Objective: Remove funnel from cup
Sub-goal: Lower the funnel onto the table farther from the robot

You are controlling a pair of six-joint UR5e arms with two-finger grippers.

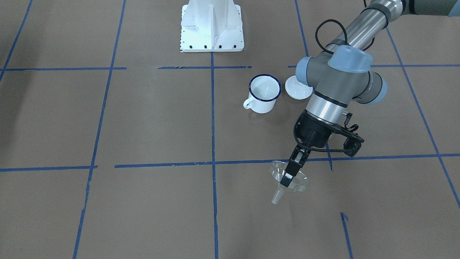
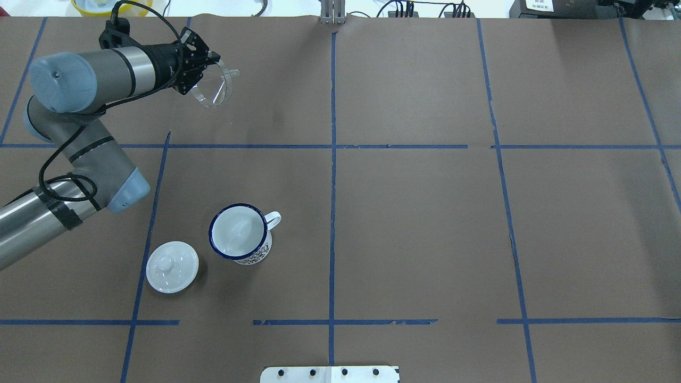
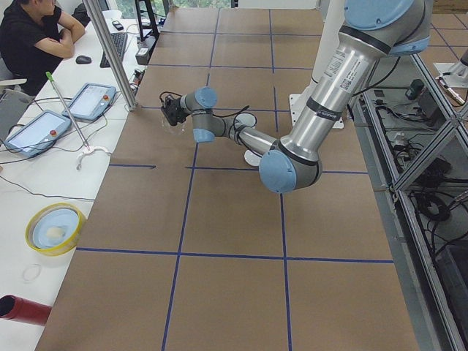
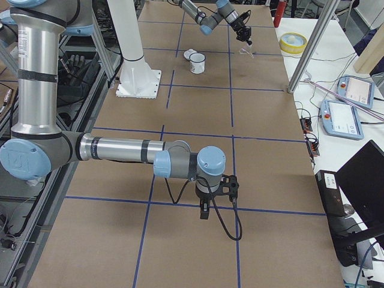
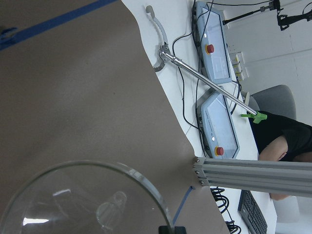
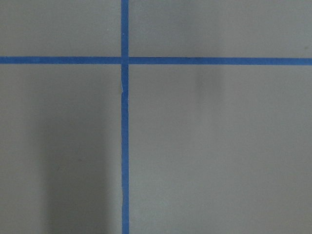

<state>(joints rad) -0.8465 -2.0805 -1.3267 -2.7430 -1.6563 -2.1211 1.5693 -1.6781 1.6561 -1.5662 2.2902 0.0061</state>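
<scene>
A: How did the jaws stand?

B: The left gripper was pinched narrow on the wall of the funnel. The funnel hung tilted, spout away from the wrist. The right gripper, well apart from the cup, showed only in a side view, so I could not tell its jaws.

A: And the funnel against the cup?

B: Out of it and well apart, on the cup's far side from the pedestal. The cup stood upright, with the lid just beside it, opposite the handle.

A: The surface?

B: Brown paper gridded with blue tape. Beyond the cup, past the paper's edge, ran a white bench with two pendants, a yellow bowl and a seated operator.
</scene>
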